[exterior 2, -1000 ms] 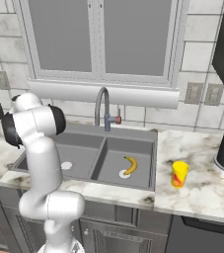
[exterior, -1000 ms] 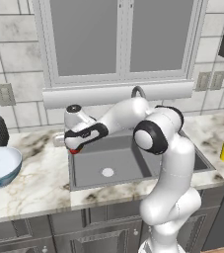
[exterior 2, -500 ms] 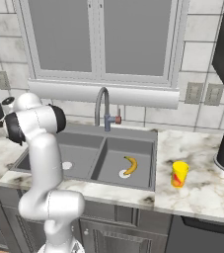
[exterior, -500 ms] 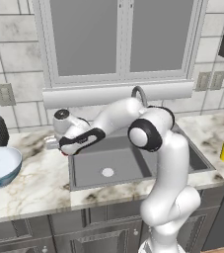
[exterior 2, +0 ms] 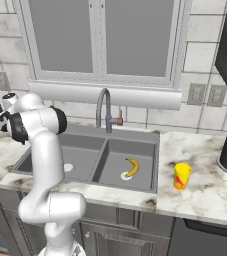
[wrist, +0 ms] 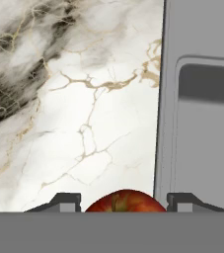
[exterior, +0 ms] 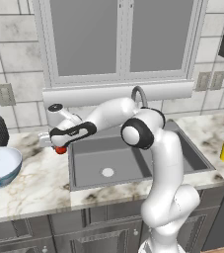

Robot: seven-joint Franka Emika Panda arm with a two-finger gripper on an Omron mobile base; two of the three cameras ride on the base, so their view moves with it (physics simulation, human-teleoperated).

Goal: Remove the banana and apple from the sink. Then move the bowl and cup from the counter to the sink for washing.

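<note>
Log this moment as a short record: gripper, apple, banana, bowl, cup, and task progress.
gripper: gripper closed on the apple, over the counter just left of the sink
apple: apple between the fingertips, above the marble
banana: banana lies in the sink's right basin, beside the drain
bowl: bowl on the counter, left of the sink
cup: cup upright on the counter, right of the sink
progress: apple out of the basin but not released; banana, bowl and cup not yet moved
</note>
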